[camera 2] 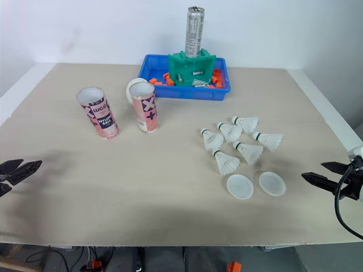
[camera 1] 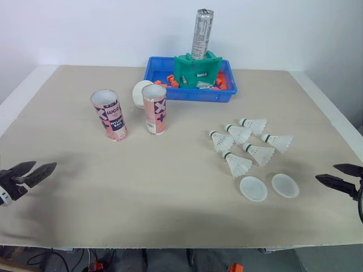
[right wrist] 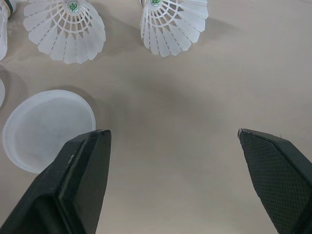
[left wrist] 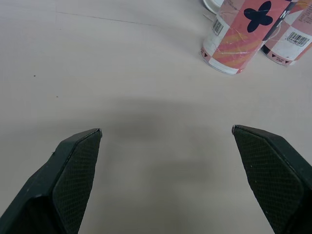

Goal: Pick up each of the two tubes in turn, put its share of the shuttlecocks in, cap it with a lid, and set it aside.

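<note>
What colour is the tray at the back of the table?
The tray is bright blue, seen best in the left eye view.

Tubes (camera 1: 154,110) pink, white, navy cross print; shuttlecocks (camera 1: 238,164) white, green bands; lids (camera 1: 253,188) translucent white; bin (camera 1: 187,96) blue.

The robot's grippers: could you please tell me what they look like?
Both the left gripper and right gripper have two black, wedge-shaped fingers tapering to points, with fine cross-hatched inner faces. A black cable loops beside the right wrist.
</note>
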Robot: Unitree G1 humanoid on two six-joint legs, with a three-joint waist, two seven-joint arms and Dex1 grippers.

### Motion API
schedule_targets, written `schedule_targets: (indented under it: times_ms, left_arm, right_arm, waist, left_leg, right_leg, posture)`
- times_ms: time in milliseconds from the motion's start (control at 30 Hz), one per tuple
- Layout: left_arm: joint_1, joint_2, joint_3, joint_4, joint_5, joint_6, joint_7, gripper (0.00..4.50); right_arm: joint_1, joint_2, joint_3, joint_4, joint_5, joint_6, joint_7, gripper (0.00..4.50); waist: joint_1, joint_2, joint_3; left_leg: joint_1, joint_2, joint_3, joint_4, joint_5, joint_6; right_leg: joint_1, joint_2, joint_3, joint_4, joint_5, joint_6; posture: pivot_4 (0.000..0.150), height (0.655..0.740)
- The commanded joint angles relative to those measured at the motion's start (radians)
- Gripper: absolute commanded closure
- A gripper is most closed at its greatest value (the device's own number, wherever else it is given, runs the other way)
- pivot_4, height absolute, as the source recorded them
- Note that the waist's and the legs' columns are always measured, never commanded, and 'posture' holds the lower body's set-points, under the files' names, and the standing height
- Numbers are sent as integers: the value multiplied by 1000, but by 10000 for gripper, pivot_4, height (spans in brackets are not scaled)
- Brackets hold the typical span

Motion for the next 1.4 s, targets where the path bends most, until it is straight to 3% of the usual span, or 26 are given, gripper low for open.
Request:
schedule_targets:
  times_ms: [33, 833, 1000, 1133, 1267, 1400]
  left_arm:
    - [-17, 23, 20, -4, -25, 21, -14, 0]
    - [-17, 19, 6, 2, -26, 41, -36, 0]
    - [-45, -1, -4, 43, -54, 79, -31, 0]
    - [-112, -39, 16, 92, -37, -60, -42, 0]
    - [-120, -44, -129, 100, 127, -290, -99, 0]
    - [-208, -82, -205, 186, 194, -455, -124, 0]
  right_arm:
    - [2, -12, -18, -23, 4, -10, 5, 273]
    - [-1, 2, -12, -30, 6, -18, -5, 273]
    - [41, 16, -30, -166, 30, 24, -22, 273]
    - [51, 21, -52, -266, 59, 76, -41, 273]
    - [20, 44, -65, -474, 156, 168, -66, 273]
    - [4, 101, -24, -695, 235, 249, -132, 273]
  waist:
    - [0, 0, 0]
    - [-1, 0, 0]
    - [-1, 0, 0]
    - [0, 0, 0]
    - [0, 0, -1]
    - [1, -3, -2]
  left_leg:
    - [0, 0, 0, 0, 0, 0]
    - [11, 0, 0, 0, -1, -1]
    - [11, 0, 0, 0, -1, -1]
    - [11, 0, -1, 0, -1, -1]
    - [11, 0, 0, 0, -1, -1]
    - [10, 1, -1, -1, -1, -1]
  right_leg:
    - [0, 0, 0, 0, 0, 0]
    - [11, 0, 0, 0, 0, 0]
    - [10, 0, 0, 0, 0, 0]
    - [11, 0, 0, 0, 0, 0]
    - [11, 0, 0, 0, 0, 0]
    - [11, 0, -1, 0, 0, 0]
  posture:
    - [1500, 7275]
    - [1500, 7275]
    - [1500, 7275]
    - [1500, 7275]
    - [1500, 7275]
    - [1500, 7275]
